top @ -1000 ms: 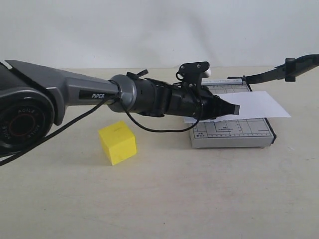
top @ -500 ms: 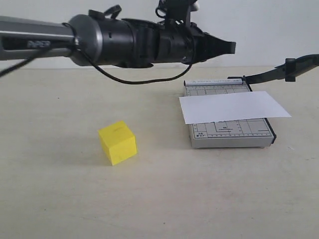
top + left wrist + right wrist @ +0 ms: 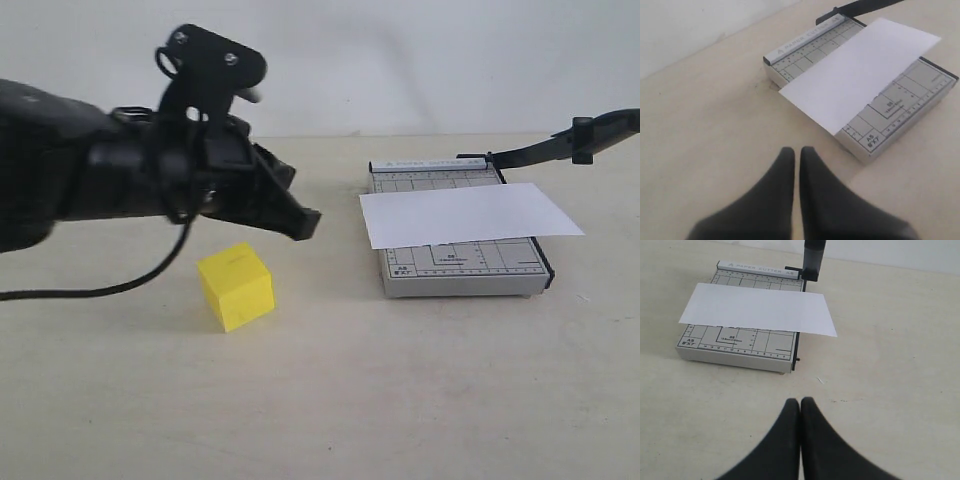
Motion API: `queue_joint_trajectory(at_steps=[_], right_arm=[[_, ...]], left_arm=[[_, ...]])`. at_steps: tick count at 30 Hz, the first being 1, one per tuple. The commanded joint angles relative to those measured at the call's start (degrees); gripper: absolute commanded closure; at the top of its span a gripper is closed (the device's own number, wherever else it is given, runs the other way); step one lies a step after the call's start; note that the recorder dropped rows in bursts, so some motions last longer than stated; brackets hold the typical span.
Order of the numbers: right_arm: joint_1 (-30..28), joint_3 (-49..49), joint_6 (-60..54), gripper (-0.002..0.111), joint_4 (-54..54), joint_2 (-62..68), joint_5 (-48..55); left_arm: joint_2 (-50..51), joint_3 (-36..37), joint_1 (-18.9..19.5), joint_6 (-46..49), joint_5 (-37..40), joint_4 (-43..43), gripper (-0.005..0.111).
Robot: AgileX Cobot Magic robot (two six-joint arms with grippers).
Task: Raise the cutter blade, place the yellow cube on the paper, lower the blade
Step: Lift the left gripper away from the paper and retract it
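Observation:
The yellow cube sits on the table left of the grey cutter base; neither wrist view shows it. The white paper lies across the base and overhangs it on the right. The black cutter blade stands raised, reaching off to the right, with nothing holding it. My left gripper hangs shut and empty well above and right of the cube. In the left wrist view its tips point toward the paper. My right gripper is shut and empty, short of the cutter base.
The table is a plain beige surface with a white wall behind. The left arm's bulky body and its cable hang over the left side of the table. The blade's handle rises at the base's far corner.
The left arm has swung from over the cutter, up and back to the left, to hover well above the table. Cube, paper and raised blade have not moved.

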Motion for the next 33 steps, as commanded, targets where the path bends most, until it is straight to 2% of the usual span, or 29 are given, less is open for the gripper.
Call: queue_joint_trajectory(at_steps=[1, 3, 8, 12, 15, 17, 21, 22, 24, 25, 26, 27, 28, 29, 30, 31, 33], right_arm=[[-0.16, 0.15, 0.02, 0.109, -0.25, -0.2, -0.23], [-0.16, 0.15, -0.09, 0.109, -0.25, -0.2, -0.23], [-0.16, 0.15, -0.09, 0.109, -0.25, -0.2, -0.23], [-0.16, 0.15, 0.1, 0.109, -0.25, -0.2, -0.23], [-0.16, 0.15, 0.1, 0.109, -0.25, -0.2, -0.23], [-0.16, 0.15, 0.1, 0.109, -0.25, -0.2, -0.23], [-0.16, 0.15, 0.1, 0.109, -0.25, -0.2, -0.23], [-0.16, 0.15, 0.1, 0.109, -0.25, -0.2, -0.23], [-0.16, 0.15, 0.38, 0.109, -0.25, -0.2, -0.13], [-0.16, 0.15, 0.38, 0.109, -0.25, -0.2, -0.02], [-0.16, 0.15, 0.38, 0.109, -0.25, -0.2, -0.02], [-0.16, 0.15, 0.38, 0.109, -0.25, -0.2, 0.08], [-0.16, 0.15, 0.38, 0.109, -0.25, -0.2, 0.08], [-0.16, 0.15, 0.38, 0.109, -0.25, -0.2, 0.08], [-0.16, 0.15, 0.38, 0.109, -0.25, -0.2, 0.19], [-0.16, 0.15, 0.38, 0.109, -0.25, -0.2, 0.19], [-0.16, 0.15, 0.38, 0.109, -0.25, -0.2, 0.19]], left_arm=[[-12.79, 8.66, 0.51, -0.67, -0.09, 3.8, 0.102], [-18.46, 13.47, 1.04, -2.59, -0.91, 3.4, 0.102], [-31.81, 23.77, 1.04, -17.11, -6.73, 3.76, 0.102], [-40.31, 29.46, 1.04, -36.48, -21.07, 3.76, 0.102], [-42.17, 32.5, 1.04, -41.25, -29.44, 3.76, 0.102], [-42.17, 33.21, 1.04, -39.92, -29.25, 4.24, 0.102], [-41.29, 33.31, 1.04, -32.21, -19.7, 11.78, 0.102], [-41.26, 33.31, 1.04, -32.21, -17.85, 13.6, 0.102], [-41.26, 33.07, 1.04, -38.31, -15.92, 13.09, 0.102], [-41.14, 33.07, 1.04, -47.48, -19.92, 8.19, 0.102], [-40.99, 33.22, 1.04, -51.58, -22.3, 4.73, 0.102], [-40.52, 33.66, 1.04, -62.6, -29.52, -4.21, 0.102], [-40.26, 34.12, 1.04, -67.03, -32.33, -6.96, 0.102], [-39.51, 35.47, 1.04, -76.65, -38.28, -9.48, 0.102], [-39.17, 36.23, 1.04, -80.1, -40.25, -8.82, 0.102], [-38.95, 37.85, 1.04, -83.6, -45.47, -2.86, 0.102], [-38.69, 40.37, 1.15, -83.51, -57.64, 15.83, 0.102]])
